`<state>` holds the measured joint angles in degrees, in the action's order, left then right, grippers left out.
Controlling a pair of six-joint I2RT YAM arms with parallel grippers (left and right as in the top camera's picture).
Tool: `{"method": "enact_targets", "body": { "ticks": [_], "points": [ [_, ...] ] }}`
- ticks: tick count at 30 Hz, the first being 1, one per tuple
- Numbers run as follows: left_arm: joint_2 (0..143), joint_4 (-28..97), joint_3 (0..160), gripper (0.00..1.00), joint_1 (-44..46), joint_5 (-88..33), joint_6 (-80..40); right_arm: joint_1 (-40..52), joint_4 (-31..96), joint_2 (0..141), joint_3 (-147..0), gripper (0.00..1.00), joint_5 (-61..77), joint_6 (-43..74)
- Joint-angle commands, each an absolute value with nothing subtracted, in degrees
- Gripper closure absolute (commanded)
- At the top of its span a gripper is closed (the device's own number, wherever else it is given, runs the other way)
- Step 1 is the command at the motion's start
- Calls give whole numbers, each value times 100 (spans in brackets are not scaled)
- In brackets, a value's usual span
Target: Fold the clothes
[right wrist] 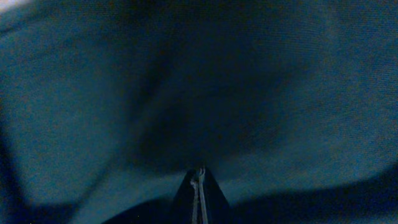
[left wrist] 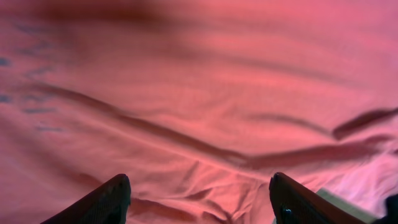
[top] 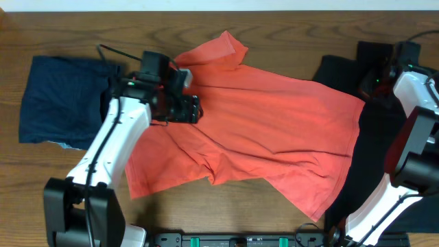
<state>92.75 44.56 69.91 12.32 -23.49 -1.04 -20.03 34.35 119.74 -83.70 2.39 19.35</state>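
Overhead, the shirt [top: 274, 130] lies spread and rumpled across the middle of the table [top: 68, 34], its length slanting from upper centre down to lower right. The left gripper [top: 191, 108] hangs right over its left part, jaws wide and empty (its wrist view shows both fingers [left wrist: 106, 199] apart above red cloth), so this arm is the nearer; most of the shirt stretches toward frame right from it. The right gripper [top: 374, 84] sits at upper right on the black garment [top: 339, 68], pinched closed; whether it holds cloth I cannot tell. A navy garment [top: 55, 103] lies at left.
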Motion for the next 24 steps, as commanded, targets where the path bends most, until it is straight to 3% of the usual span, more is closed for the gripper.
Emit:
{"method": "enact_targets", "body": {
  "ticks": [1, 7, 14, 18, 24],
  "points": [
    [9507, 4451, 6847, 27, 1441, -1848, 62, -2248, 3361, 12140, -8436, 99, 410, 1973],
    [9990, 4423, 6847, 28, 1594, -1833, 60, -2536, 3457, 12481, -8431, 99, 215, 1994],
    [10390, 4458, 6845, 27, 1594, -1835, 62, -3400, 3986, 12731, -8433, 99, -1568, 2867],
    [10394, 4407, 6845, 24, 1594, -1833, 64, -4257, 4005, 12672, -8573, 99, -1319, 2840],
    [10394, 4392, 6847, 21, 1594, -1835, 62, -5395, 3846, 12464, -9247, 99, 355, 2099]
  ]
}}
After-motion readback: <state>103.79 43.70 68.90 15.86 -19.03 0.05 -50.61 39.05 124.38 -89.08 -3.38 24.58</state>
